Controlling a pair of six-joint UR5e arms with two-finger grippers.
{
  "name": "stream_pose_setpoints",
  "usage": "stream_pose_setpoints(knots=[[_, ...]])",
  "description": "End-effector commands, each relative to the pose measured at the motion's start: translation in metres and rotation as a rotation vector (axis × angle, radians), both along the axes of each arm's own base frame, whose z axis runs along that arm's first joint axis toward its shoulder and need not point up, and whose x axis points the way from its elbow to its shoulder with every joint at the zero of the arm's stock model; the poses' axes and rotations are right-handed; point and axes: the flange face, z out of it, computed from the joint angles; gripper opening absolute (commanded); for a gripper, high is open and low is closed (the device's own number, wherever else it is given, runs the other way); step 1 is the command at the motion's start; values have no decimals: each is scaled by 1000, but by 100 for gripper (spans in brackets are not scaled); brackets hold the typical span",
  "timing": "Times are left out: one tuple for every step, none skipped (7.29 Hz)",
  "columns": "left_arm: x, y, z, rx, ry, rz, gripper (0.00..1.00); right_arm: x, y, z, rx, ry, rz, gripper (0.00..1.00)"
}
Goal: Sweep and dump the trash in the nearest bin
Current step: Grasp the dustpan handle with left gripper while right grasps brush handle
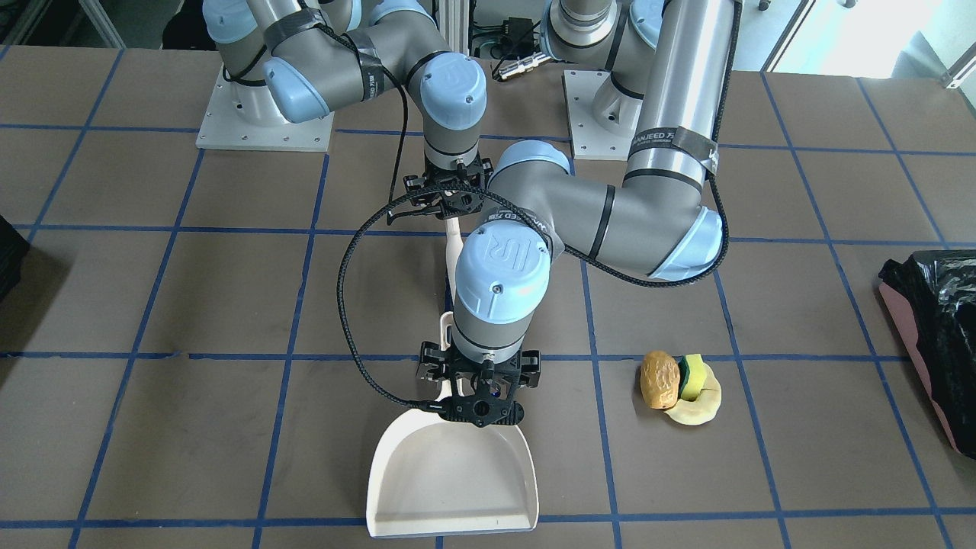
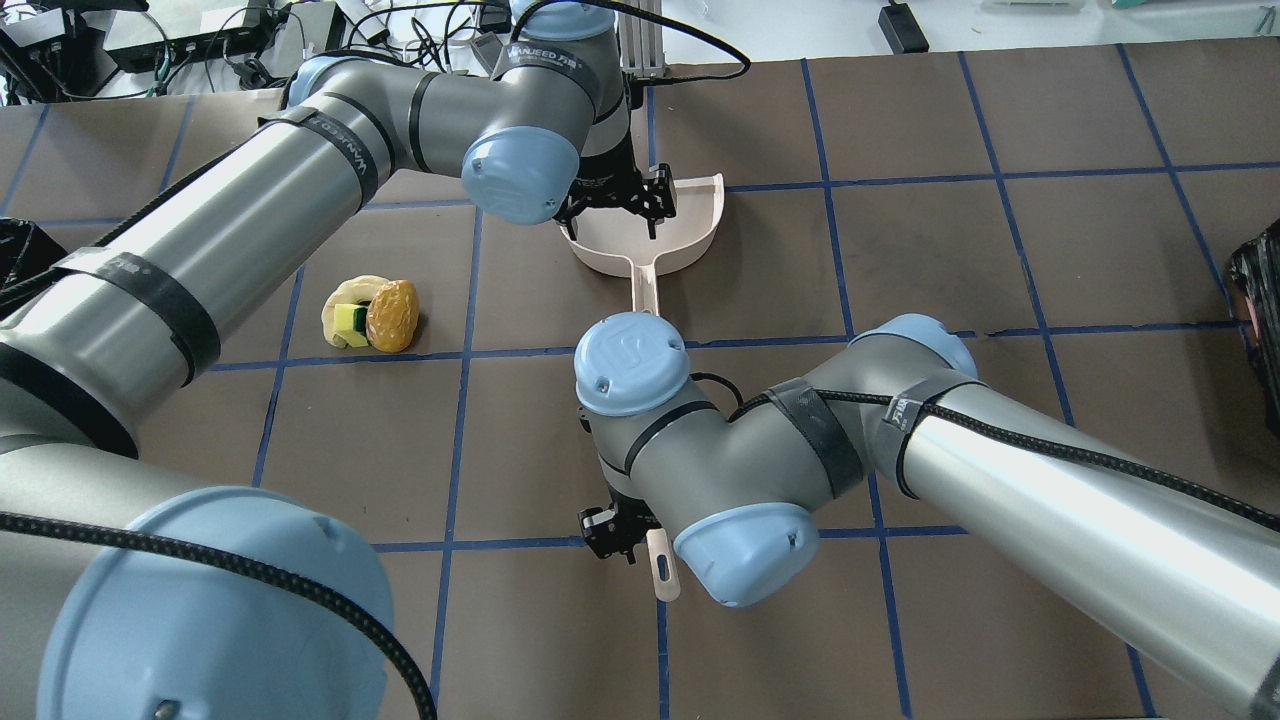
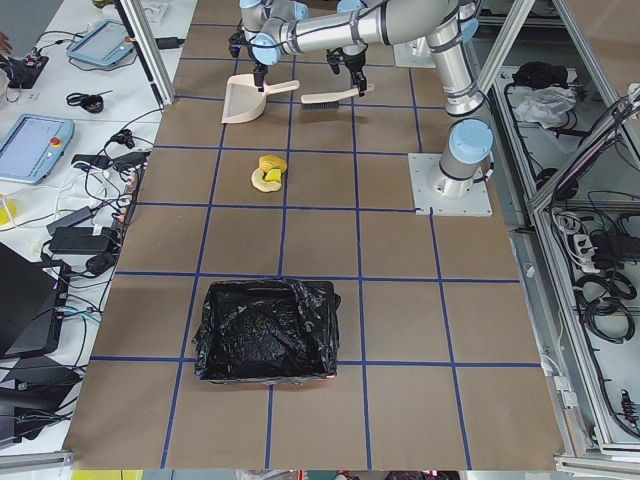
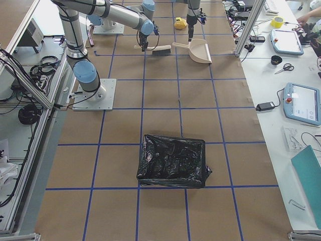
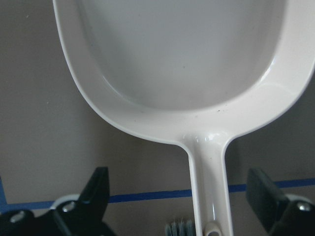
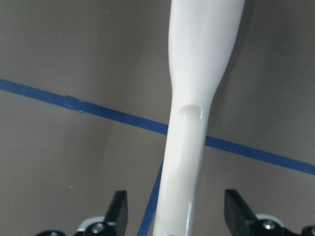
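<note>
In the front-facing view, the left hand (image 1: 476, 393) hangs over the handle of a cream dustpan (image 1: 450, 480). The dustpan lies flat on the brown desk (image 1: 152, 305) with its open mouth toward the camera. Behind it, the right hand (image 1: 446, 194) sits over the handle of a white brush (image 1: 452, 244). The trash (image 1: 679, 385) is a tight cluster on the desk: a brown lump, a green-and-yellow block and a pale curved piece, all touching. It lies between the dustpan and the bin (image 1: 930, 267), apart from both. The bin is pink-walled, lined with a black bag, and sits at the picture's right edge.

From overhead, the left hand (image 2: 615, 200) is above the spot where the handle meets the pan (image 2: 690, 235). The right hand (image 2: 612, 528) covers the brush handle, whose end (image 2: 660, 565) pokes out beside it. The trash (image 2: 370, 315) sits well apart from the dustpan, on the robot's left side.

The left side view shows the bin (image 3: 262, 372) at the near end of the desk, with the trash (image 3: 268, 172) between it and the dustpan (image 3: 240, 100). The brush (image 3: 325, 98) lies just beside the dustpan.

The right side view has a second bag-lined bin (image 4: 173, 183) at the near end, with the trash (image 4: 180, 22) far beyond it.

The left wrist camera shows that hand's fingers (image 5: 98, 187) spread wide, with the dustpan handle between them touching neither.

The right wrist camera shows that hand's fingers (image 6: 118, 209) likewise apart, with the brush handle (image 6: 192, 98) between them and a gap on both sides.
</note>
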Motion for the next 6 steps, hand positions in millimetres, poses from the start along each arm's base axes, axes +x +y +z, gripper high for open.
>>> stream_pose_setpoints(knots=[[-8,26,-28,47,-8,-12,100,1,1,-1,11,-8,-5,62],[-27,36,-31,51,-9,11,100,0,1,0,11,-5,-3,61],[-38,43,-30,50,-10,8,100,0,2,-1,14,-2,-7,46],[-37,45,-32,56,-14,2,82,0,2,-2,21,4,-13,14],[-37,44,-36,60,-17,-5,66,-1,3,1,18,3,-19,0],[-37,44,-35,57,-17,-10,52,-1,3,1,16,4,-22,0]])
